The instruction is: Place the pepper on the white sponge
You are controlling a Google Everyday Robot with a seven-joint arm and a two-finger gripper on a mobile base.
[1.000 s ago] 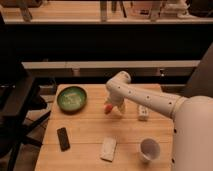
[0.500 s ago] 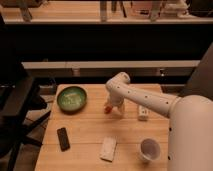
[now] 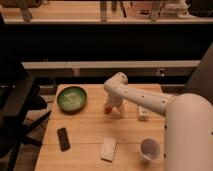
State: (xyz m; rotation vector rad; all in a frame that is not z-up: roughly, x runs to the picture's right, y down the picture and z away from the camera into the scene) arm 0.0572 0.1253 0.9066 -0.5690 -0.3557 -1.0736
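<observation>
The orange-red pepper (image 3: 106, 106) shows as a small patch at the tip of my gripper (image 3: 110, 107), over the wooden table (image 3: 90, 127) to the right of the green bowl (image 3: 71, 98). The white arm reaches in from the right and hides most of the gripper. The white sponge (image 3: 108, 148) lies flat near the table's front edge, well below and in front of the gripper, with nothing on it.
A black phone-like slab (image 3: 63, 138) lies at the front left. A white cup (image 3: 149, 149) stands at the front right. A white labelled tube (image 3: 143, 113) lies right of the gripper. A dark chair (image 3: 17, 107) stands left of the table.
The arm and gripper have shifted slightly; the pepper stays at the gripper tip in about the same spot. Nothing else has moved.
</observation>
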